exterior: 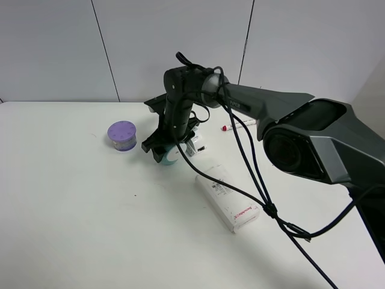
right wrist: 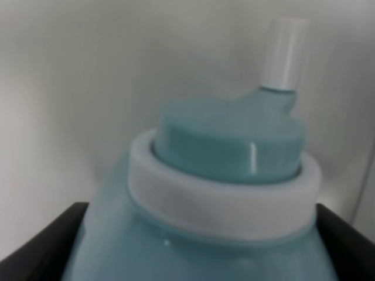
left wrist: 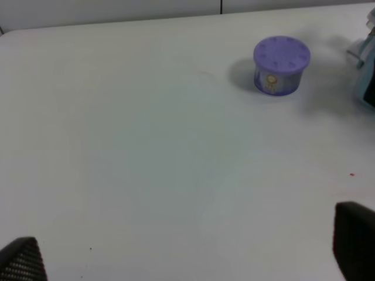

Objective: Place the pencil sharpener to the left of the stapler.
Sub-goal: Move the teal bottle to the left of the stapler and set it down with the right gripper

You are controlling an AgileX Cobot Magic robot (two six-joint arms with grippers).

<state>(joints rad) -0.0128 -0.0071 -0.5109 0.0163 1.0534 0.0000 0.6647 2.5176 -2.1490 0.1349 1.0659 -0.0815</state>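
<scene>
Just left of the stapler [exterior: 196, 144], as seen from the high camera, the sharpener [exterior: 170, 156] is found, clamped in the right hand [right wrist: 196, 222]. The fingers [right wrist: 41, 246] of that hand are closed to the width of the teal body and are set against its two flanks; nothing else is gripped. Whether the sharpener is set on the bench [exterior: 90, 229] or held just clear of it cannot be told, since its underside is hidden by the hand.

Its long axis is lined up with the reach of the hand: the white ring and the small crank are turned away from the wrist, and the wide teal end is held between the fingers. Most of the stapler is covered by the arm, so its own axis cannot be read. Only a pale grey end is shown, just beside the hand on the side away from the jar [exterior: 122, 135]. The sharpener is thus placed between the stapler and the jar, close to the stapler. The box [exterior: 227, 195] is seen on the near side of the stapler, apart from it.

The left hand [left wrist: 187, 257] is spread wide and is empty. It is placed well left of the stapler, beyond the jar, so the right arm is judged much the nearer. The task is judged nearly done. A lowering is called for if any gap is left, then an opening of the fingers without the rounded body being nudged or rolled.
</scene>
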